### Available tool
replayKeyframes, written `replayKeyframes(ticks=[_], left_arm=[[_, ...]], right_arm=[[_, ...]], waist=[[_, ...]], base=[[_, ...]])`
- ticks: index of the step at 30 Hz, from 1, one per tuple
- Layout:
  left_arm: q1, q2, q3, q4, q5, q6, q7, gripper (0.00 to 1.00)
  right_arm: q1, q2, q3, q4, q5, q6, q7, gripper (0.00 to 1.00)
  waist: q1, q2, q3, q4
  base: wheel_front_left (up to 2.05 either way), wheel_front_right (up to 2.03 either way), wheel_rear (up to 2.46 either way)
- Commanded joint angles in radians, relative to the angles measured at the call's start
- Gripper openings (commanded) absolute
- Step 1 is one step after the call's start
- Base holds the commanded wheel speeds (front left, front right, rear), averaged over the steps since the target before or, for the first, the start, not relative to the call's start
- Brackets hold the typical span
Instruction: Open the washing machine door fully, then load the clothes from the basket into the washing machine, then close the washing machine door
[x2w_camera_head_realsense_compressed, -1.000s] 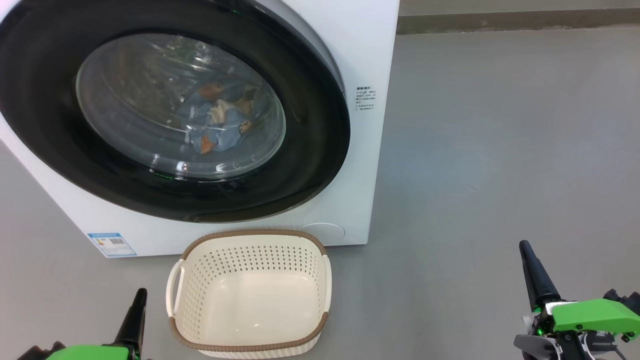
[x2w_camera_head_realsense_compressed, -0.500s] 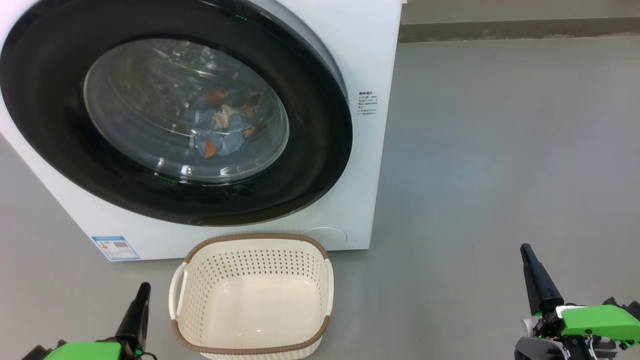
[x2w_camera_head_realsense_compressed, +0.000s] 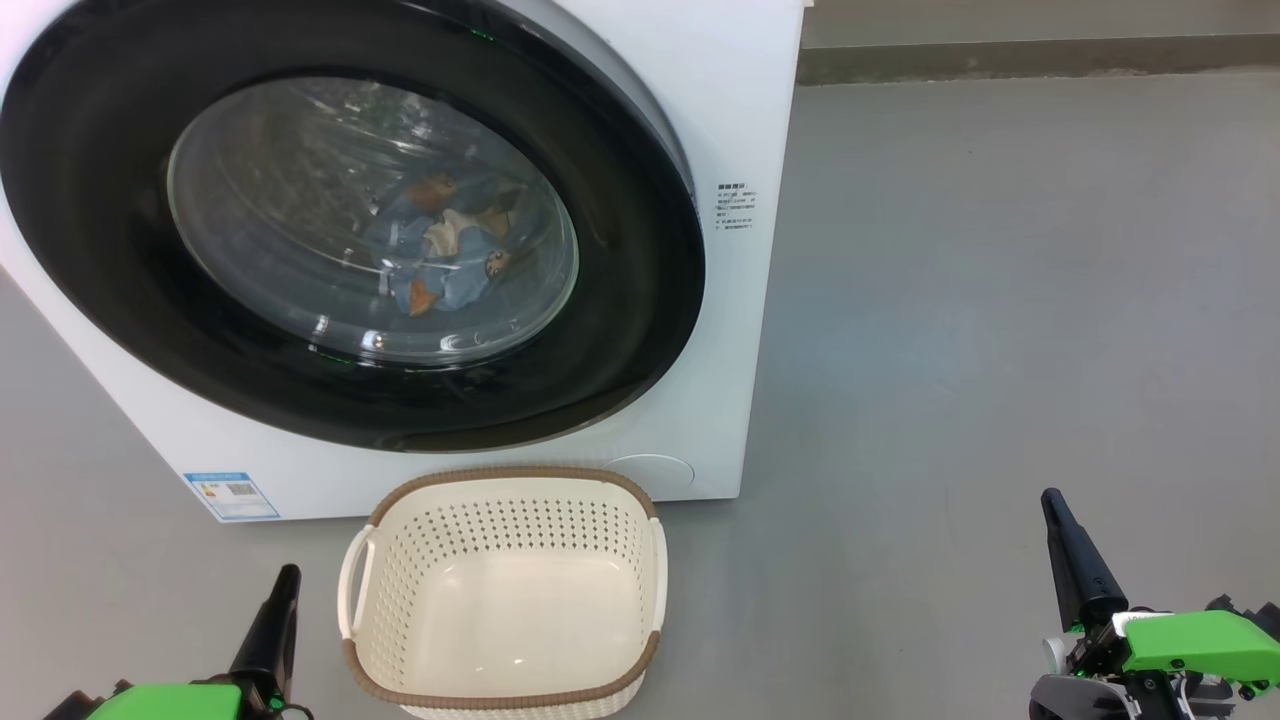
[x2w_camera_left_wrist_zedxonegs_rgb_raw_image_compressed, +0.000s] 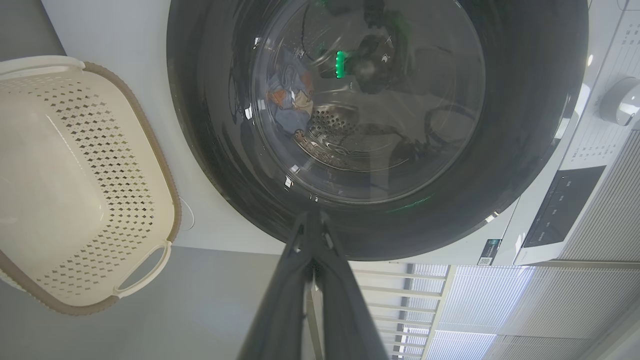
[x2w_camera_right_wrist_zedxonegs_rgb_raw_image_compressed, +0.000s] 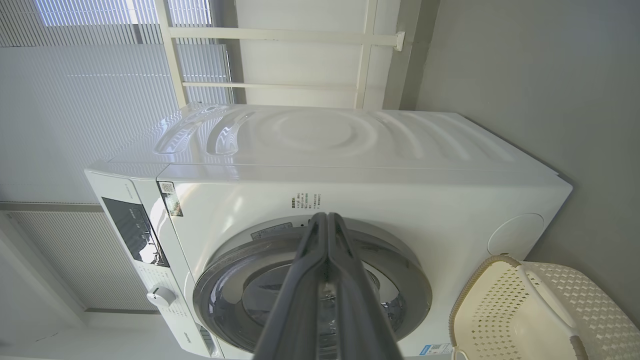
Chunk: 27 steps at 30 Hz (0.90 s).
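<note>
The white washing machine (x2w_camera_head_realsense_compressed: 720, 120) stands ahead with its black-ringed door (x2w_camera_head_realsense_compressed: 640, 330) closed against the front. Through the glass porthole the light-blue clothes (x2w_camera_head_realsense_compressed: 440, 255) lie inside the drum. The cream basket (x2w_camera_head_realsense_compressed: 505, 595) with its brown rim sits on the floor before the machine, with nothing in it. My left gripper (x2w_camera_head_realsense_compressed: 288, 575) is shut at the lower left, just left of the basket. My right gripper (x2w_camera_head_realsense_compressed: 1048, 497) is shut at the lower right, well away over bare floor. In the wrist views the left gripper (x2w_camera_left_wrist_zedxonegs_rgb_raw_image_compressed: 311, 216) and the right gripper (x2w_camera_right_wrist_zedxonegs_rgb_raw_image_compressed: 326, 216) show fingers pressed together, holding nothing.
Grey floor (x2w_camera_head_realsense_compressed: 1000, 300) spreads wide to the right of the machine, ending at a dark skirting strip (x2w_camera_head_realsense_compressed: 1040, 58). A blue label (x2w_camera_head_realsense_compressed: 230, 493) marks the machine's lower left corner. White window frames and blinds (x2w_camera_right_wrist_zedxonegs_rgb_raw_image_compressed: 100, 75) stand behind the machine.
The head camera shifted slightly early on, so the whole picture slid down and right. Both grippers stay shut, and the basket and the door have not moved.
</note>
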Motion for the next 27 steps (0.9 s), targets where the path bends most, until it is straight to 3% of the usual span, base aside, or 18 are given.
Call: replayKeyframes(ticks=[1, 27], left_arm=[[-0.045, 0.014, 0.036, -0.025, -0.002, -0.003, 0.006, 0.00], [-0.045, 0.011, 0.040, -0.025, 0.002, -0.003, 0.009, 0.00]], right_arm=[[-0.013, -0.001, 0.017, -0.029, 0.007, 0.002, 0.005, 0.00], [-0.013, 0.002, 0.014, -0.029, 0.005, 0.002, 0.008, 0.00]], waist=[[0.0000, -0.0001, 0.000, 0.000], [0.0000, -0.0001, 0.000, 0.000]], base=[[0.00, 0.00, 0.00], [0.00, 0.00, 0.00]])
